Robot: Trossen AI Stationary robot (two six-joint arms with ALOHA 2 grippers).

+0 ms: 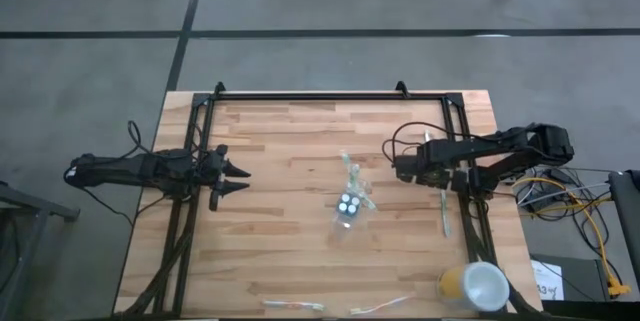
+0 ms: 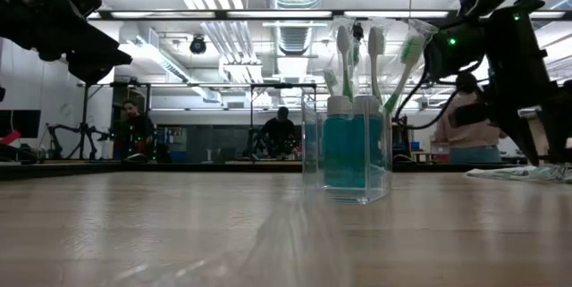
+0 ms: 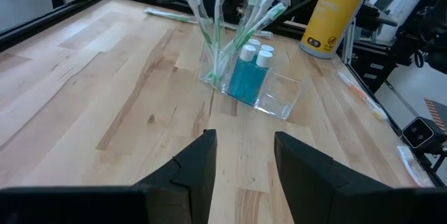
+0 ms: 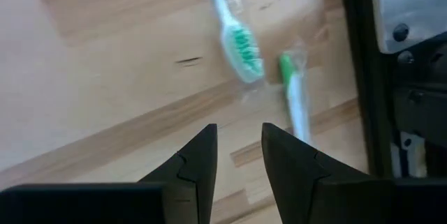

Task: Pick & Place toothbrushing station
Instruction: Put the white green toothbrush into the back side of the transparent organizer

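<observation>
tubes (image 3: 248, 70): partly in front of toothbrushes (image 3: 222, 21) | right claw (image 4: 237, 155): gapped, empty

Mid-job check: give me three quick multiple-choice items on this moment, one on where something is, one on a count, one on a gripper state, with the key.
1. Where does the yellow cup stand?
A. By the table's near right corner
B. Inside the clear plastic cup
C. Under the left gripper

2. How many white-capped tubes stand in the clear plastic cup?
A. One
B. Four
C. Six

3. What does the right gripper hold?
A. A toothbrush
B. A tube
C. Nothing

Key:
1 A, the high view shows it at that corner.
2 B, four white caps show from above.
3 C, its fingers stand apart, empty, above two loose toothbrushes on the table; the left gripper waits open at the left side.
</observation>
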